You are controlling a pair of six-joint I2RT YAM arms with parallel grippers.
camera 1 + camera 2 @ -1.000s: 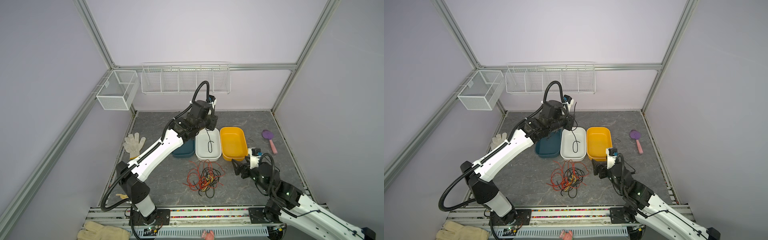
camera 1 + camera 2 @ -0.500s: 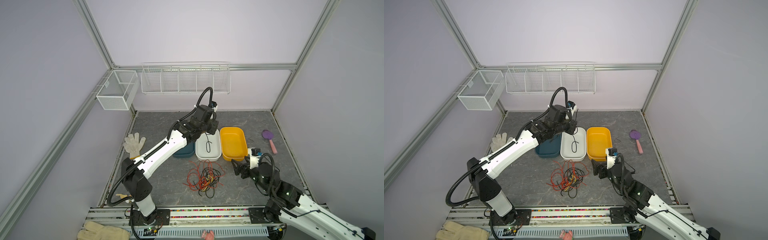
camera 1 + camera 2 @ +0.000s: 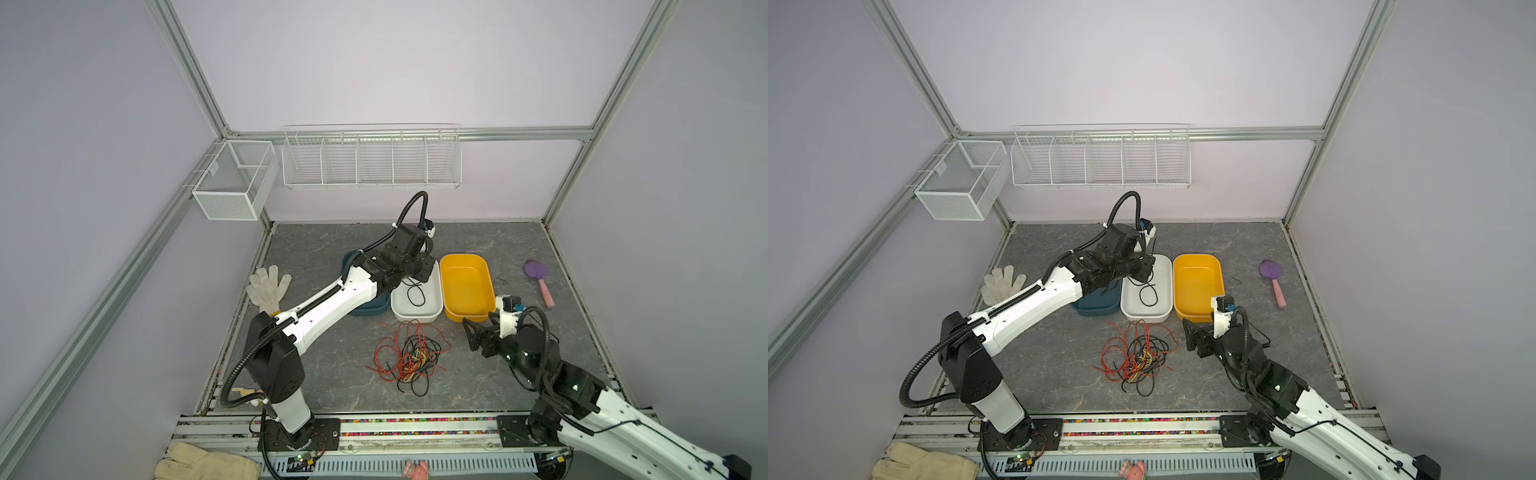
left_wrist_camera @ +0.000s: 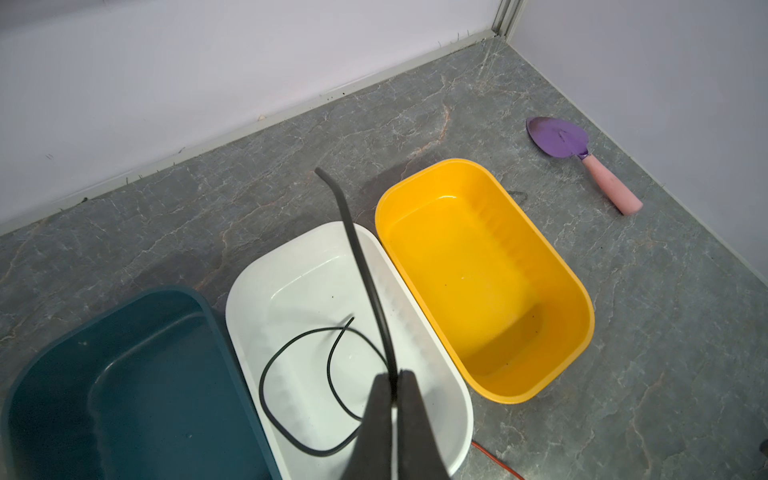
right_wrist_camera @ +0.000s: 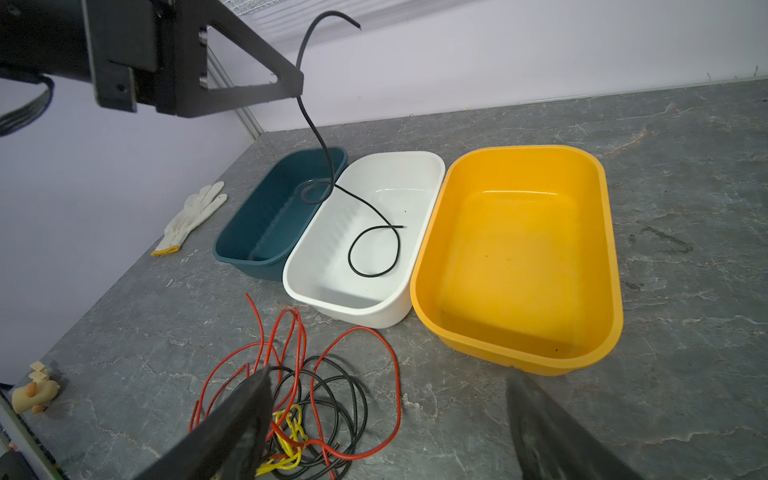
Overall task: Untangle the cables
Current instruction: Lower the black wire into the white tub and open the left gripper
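Black cable (image 4: 365, 270) lower in white bin (image 4: 291, 286)

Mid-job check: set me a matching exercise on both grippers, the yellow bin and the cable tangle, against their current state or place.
Things:
1. left gripper
2. right gripper
3. yellow bin
4. tangle of cables

States or places:
A. on the table, in front of the white bin
B. shut on a black cable
C. empty inside
D. open, gripping nothing

Pairs: 1-B, 2-D, 3-C, 4-A
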